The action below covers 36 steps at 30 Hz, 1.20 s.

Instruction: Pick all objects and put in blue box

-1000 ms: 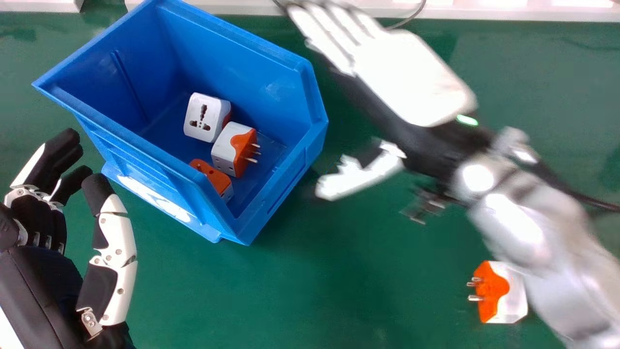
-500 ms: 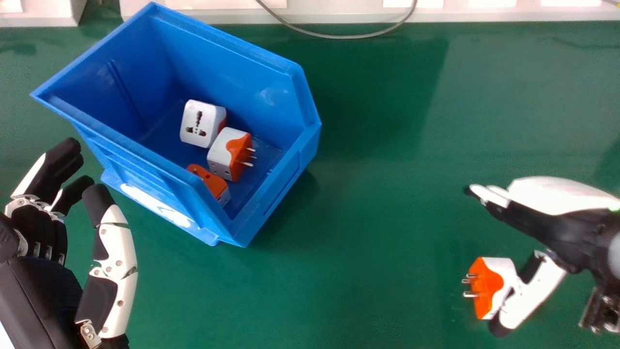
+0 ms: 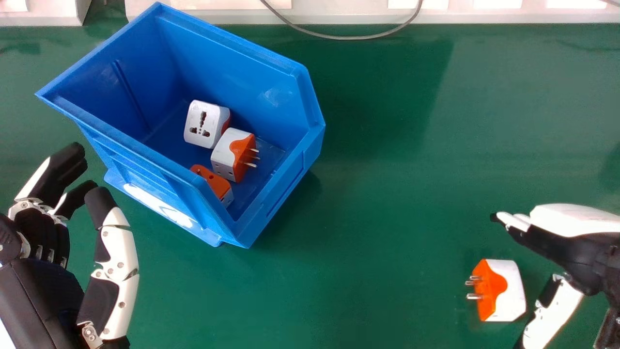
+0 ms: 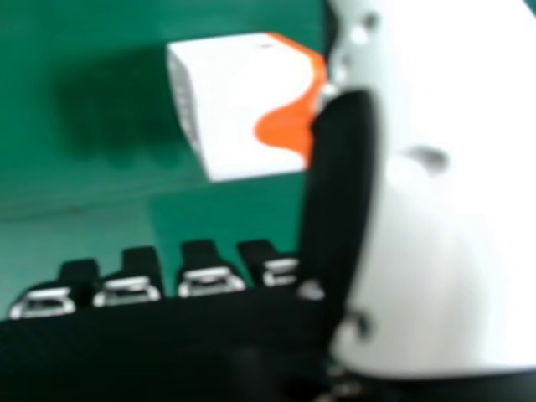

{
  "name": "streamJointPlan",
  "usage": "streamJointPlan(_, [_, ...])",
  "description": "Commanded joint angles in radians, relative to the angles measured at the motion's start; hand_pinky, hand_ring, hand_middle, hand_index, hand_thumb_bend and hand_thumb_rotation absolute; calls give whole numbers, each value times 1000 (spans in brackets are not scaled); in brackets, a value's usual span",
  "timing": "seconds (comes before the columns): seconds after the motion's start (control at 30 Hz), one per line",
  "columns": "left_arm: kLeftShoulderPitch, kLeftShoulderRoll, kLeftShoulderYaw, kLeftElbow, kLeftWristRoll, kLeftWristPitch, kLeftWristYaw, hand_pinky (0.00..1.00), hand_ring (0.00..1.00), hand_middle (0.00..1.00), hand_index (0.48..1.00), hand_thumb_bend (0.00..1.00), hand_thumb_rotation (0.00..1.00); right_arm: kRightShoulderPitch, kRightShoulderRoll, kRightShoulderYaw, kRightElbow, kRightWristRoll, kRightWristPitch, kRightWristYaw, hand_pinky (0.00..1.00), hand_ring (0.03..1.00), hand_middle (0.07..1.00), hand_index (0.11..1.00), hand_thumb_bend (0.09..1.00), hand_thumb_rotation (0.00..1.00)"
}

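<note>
Between the earlier head view and this one, we see that the right hand (image 3: 576, 220) has shifted toward the table's near right corner; its thumb, which then overlapped the white-and-orange adapter (image 3: 508, 291), now stands apart from it. The adapter lies on the green table (image 3: 368, 232), well apart from the far edge and toward the near right corner. We read its pins as pointing toward the left edge, the orange face leading and the white body behind; this pin-to-body line runs roughly parallel to the far edge. As the body looks nearly square, we cannot tell its long axis. In the right hand view, its orange side faces the thumb, which hides part of it. We note the right hand open, fingers extended and thumb spread, holding nothing. The left hand (image 3: 114, 271), nearly closed, shows near the left side, beside the blue box (image 3: 271, 220). Inside the box we find three adapters (image 3: 232, 154): one shows its socket face, another points its pins toward the right edge.
</note>
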Motion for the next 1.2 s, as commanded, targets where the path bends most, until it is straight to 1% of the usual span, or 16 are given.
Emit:
streamJointPlan(0.0, [12,-89,-33,-30,8,-9,3,676,732,721,735,254,0,0,18,1,6,-18,-15,-54,955,1000,1000,1000,999,190])
streamJointPlan(0.03, [11,-89,-32,-31,9,-8,4,675,732,721,735,255,0,1,28,7,17,-21,-26,-82,897,1000,1000,993,988,169])
streamJointPlan(0.1, [11,-90,-33,-34,4,-7,3,675,731,720,732,257,0,6,42,17,36,-27,-52,-137,789,1000,1000,970,954,122])
streamJointPlan(0.23, [18,-85,-36,-42,-1,-5,-2,680,736,723,737,252,0,21,66,42,61,-56,-91,-226,668,995,1000,932,886,43])
streamJointPlan(0.3, [21,-84,-35,-44,0,-5,-3,677,736,722,737,252,0,29,75,53,79,-68,-113,-263,604,942,1000,902,858,15])
streamJointPlan(0.37, [23,-80,-36,-46,-2,-7,-6,677,736,722,740,249,0,34,91,63,102,-80,-126,-303,524,854,983,862,827,3])
streamJointPlan(0.43, [27,-78,-38,-50,-8,-6,-10,679,737,723,741,246,0,38,111,71,131,-95,-140,-358,454,745,902,805,797,0])
streamJointPlan(0.47, [29,-79,-40,-52,-8,-5,-10,679,736,723,740,249,0,41,119,72,147,-99,-157,-395,425,667,826,757,769,0])
streamJointPlan(0.5, [30,-79,-40,-53,-7,-5,-10,678,736,722,739,250,0,46,127,69,163,-96,-181,-441,410,568,743,696,645,0])
streamJointPlan(0.53, [31,-78,-38,-54,-4,-4,-11,677,735,722,739,250,0,52,135,63,183,-89,-216,-500,386,517,663,632,597,0])
streamJointPlan(0.57, [31,-77,-38,-54,-6,-6,-12,677,736,722,740,249,0,55,142,58,198,-83,-239,-542,348,464,581,578,556,0])
streamJointPlan(0.67, [32,-75,-34,-56,-2,-1,-14,681,738,724,743,246,0,56,159,47,209,-69,-255,-582,303,408,492,536,518,0])
streamJointPlan(0.7, [33,-76,-33,-58,1,2,-14,680,737,724,742,245,0,56,162,45,210,-67,-258,-587,294,407,488,528,517,0])
streamJointPlan(0.83, [33,-73,-36,-61,-11,4,-21,679,738,726,742,241,0,55,164,39,213,-62,-280,-608,285,395,464,521,514,0])
streamJointPlan(1.0, [30,-76,-34,-58,-10,3,-21,682,738,727,742,243,0,49,159,28,218,-55,-307,-622,283,390,459,518,515,0])
streamJointPlan(1.17, [33,-75,-38,-63,-14,7,-24,684,739,728,744,240,0,49,164,15,213,-48,-327,-633,280,389,460,516,517,0])
